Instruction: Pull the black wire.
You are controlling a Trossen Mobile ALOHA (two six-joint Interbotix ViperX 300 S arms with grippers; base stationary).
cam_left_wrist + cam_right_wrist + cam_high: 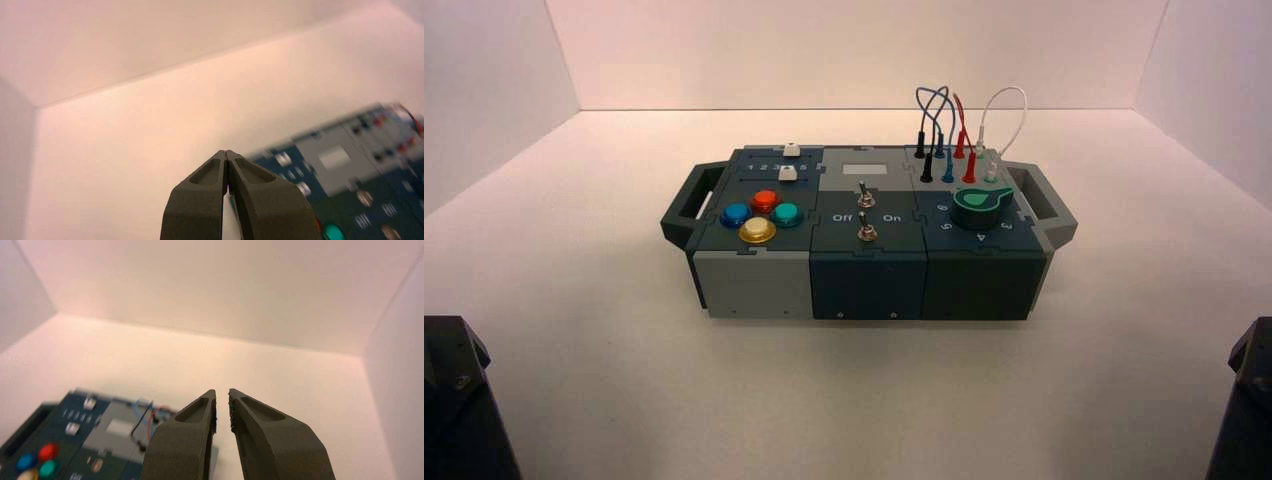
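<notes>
pale tabletop (824,400); black wire (924,118) (thin, dark) looped

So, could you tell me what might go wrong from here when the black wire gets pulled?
The black wire crosses the blue wire in loops above the box, so a grasp might catch both. Its black plugs also stand close to the blue plugs, so a slightly off approach could nudge or pull a blue one instead.

The left gripper (226,152) is closed, fingertips meeting. The right gripper (222,391) stands slightly open, fingertips apart.
</notes>
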